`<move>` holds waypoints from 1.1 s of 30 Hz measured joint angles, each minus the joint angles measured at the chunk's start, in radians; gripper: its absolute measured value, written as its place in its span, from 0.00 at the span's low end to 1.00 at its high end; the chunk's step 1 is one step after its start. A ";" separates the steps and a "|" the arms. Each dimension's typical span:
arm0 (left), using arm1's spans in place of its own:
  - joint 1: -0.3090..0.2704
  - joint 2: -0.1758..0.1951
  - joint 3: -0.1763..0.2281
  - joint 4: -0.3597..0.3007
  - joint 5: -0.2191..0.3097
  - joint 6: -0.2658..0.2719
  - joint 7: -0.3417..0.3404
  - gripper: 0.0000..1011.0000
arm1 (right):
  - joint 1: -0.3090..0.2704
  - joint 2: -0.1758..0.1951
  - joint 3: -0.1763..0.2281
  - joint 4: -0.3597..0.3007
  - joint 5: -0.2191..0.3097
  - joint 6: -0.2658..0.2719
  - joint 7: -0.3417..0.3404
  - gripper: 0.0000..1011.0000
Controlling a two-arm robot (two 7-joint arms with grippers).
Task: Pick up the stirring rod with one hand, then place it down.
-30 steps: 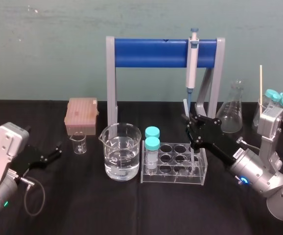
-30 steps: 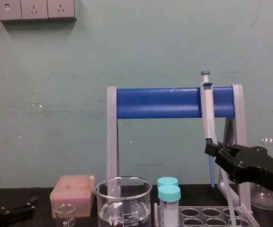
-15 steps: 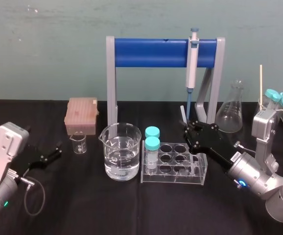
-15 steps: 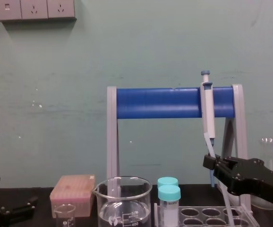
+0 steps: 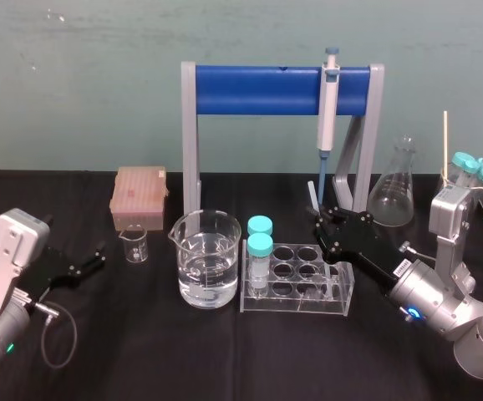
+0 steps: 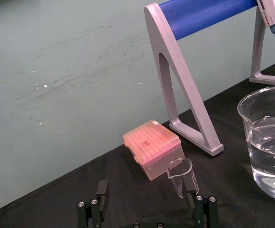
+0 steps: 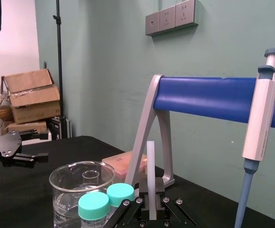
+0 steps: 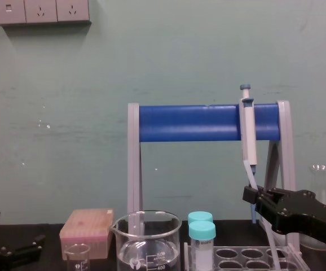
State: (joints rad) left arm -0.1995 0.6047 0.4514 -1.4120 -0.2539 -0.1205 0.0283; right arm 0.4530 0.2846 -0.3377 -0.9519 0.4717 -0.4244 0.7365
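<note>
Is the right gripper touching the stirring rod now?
Touching. The right wrist view shows the stirring rod pinched between the right gripper's fingers, with no gap. The left gripper sits parked at far left.

The black table (image 5: 141,334) carries lab ware. A clear tube rack (image 5: 292,302) stands close beneath the right gripper (image 5: 323,220), with 2 teal-capped tubes (image 5: 260,247) in the end away from it. Just past that end, to the gripper's left, sits a large beaker (image 5: 209,259) of water. A small beaker (image 5: 134,247) and a pink tip box (image 5: 140,197) stand farther left, near the left gripper (image 5: 91,261). A blue-barred stand (image 5: 258,90) rises behind the right gripper, and a conical flask (image 5: 394,196) sits to its right.
</note>
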 joint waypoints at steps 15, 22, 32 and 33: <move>0.000 0.000 0.000 0.000 0.000 0.000 0.000 0.99 | 0.000 0.000 0.001 0.000 0.002 -0.001 0.000 0.40; 0.000 0.000 0.000 0.000 0.000 0.000 0.000 0.99 | 0.000 0.000 0.001 0.000 0.002 -0.002 0.000 0.60; 0.000 0.000 0.000 0.000 0.000 0.000 0.000 0.99 | 0.000 0.000 0.001 0.000 0.002 -0.002 0.000 0.91; 0.000 0.000 0.000 0.000 0.000 0.000 0.000 0.99 | 0.000 0.000 0.001 0.000 0.002 -0.002 0.000 0.92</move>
State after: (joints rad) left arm -0.1995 0.6047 0.4514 -1.4120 -0.2539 -0.1206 0.0283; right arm 0.4529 0.2846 -0.3367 -0.9519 0.4738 -0.4261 0.7367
